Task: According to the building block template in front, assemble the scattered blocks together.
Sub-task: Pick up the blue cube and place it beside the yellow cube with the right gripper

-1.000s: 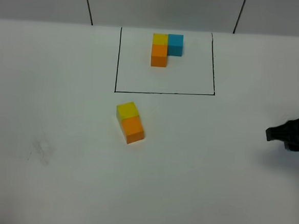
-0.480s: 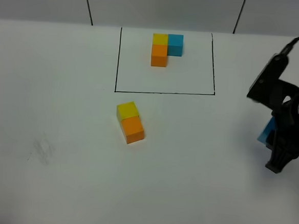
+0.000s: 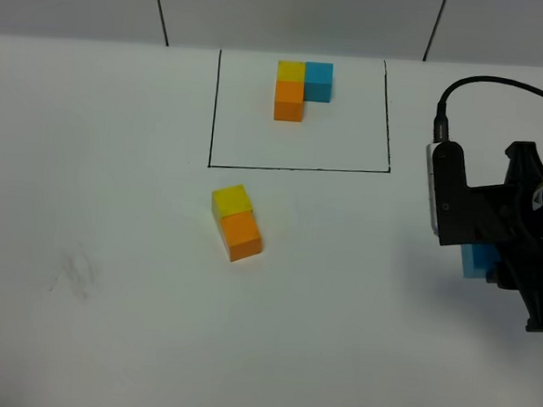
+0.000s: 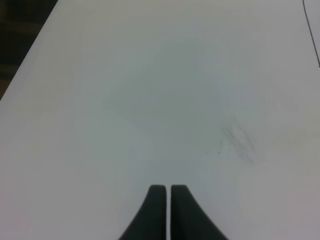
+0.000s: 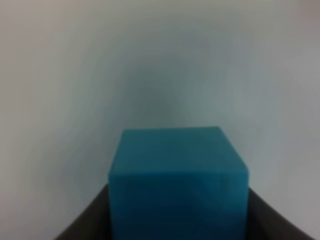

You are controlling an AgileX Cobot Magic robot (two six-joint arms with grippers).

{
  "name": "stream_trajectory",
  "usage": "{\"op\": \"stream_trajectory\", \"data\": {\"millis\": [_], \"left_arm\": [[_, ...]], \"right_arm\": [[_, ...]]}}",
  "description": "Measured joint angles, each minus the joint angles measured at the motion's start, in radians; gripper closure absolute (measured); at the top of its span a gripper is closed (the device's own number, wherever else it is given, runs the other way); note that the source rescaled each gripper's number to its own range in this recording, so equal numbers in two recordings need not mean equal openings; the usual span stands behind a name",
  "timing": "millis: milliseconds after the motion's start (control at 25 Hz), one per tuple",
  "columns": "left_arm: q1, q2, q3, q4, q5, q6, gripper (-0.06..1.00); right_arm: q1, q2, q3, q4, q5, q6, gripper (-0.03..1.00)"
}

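Note:
The building block template [image 3: 289,100] is an L of yellow, blue and orange cubes inside a black outline [image 3: 297,168] at the table's far middle. Of the scattered blocks, the yellow cube [image 3: 231,201] and the orange cube [image 3: 243,235] lie touching just in front of the outline. At the right, the blue cube [image 3: 477,262] sits in my right gripper [image 3: 487,263], which is shut on it. In the right wrist view the blue cube [image 5: 178,182] fills the space between the dark fingers [image 5: 85,222]. My left gripper [image 4: 167,192] is shut over bare table, holding nothing.
A white table [image 3: 105,322] carries everything. A faint grey smudge [image 3: 75,274] marks it at the front left, and the smudge [image 4: 240,142] also shows in the left wrist view. A black cable [image 3: 485,83] arcs above the right arm.
The right arm has swung in from the right edge with the blue cube in its gripper and turned over the table's right side. The yellow and orange cubes have not moved.

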Motion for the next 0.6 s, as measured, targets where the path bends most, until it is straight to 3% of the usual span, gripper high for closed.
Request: {"op": "stream_trajectory", "data": {"millis": [200,480,600], "left_arm": [[0.0,0.0,0.0,0.0,0.0,0.0,0.94],[0.0,0.0,0.0,0.0,0.0,0.0,0.94],[0.0,0.0,0.0,0.0,0.0,0.0,0.94]], "right_arm": [[0.0,0.0,0.0,0.042,-0.002,0.01,0.43],[0.0,0.0,-0.001,0.086,-0.132,-0.008,0.43],[0.0,0.009,-0.033,0.091,-0.131,-0.032,0.43]]}}
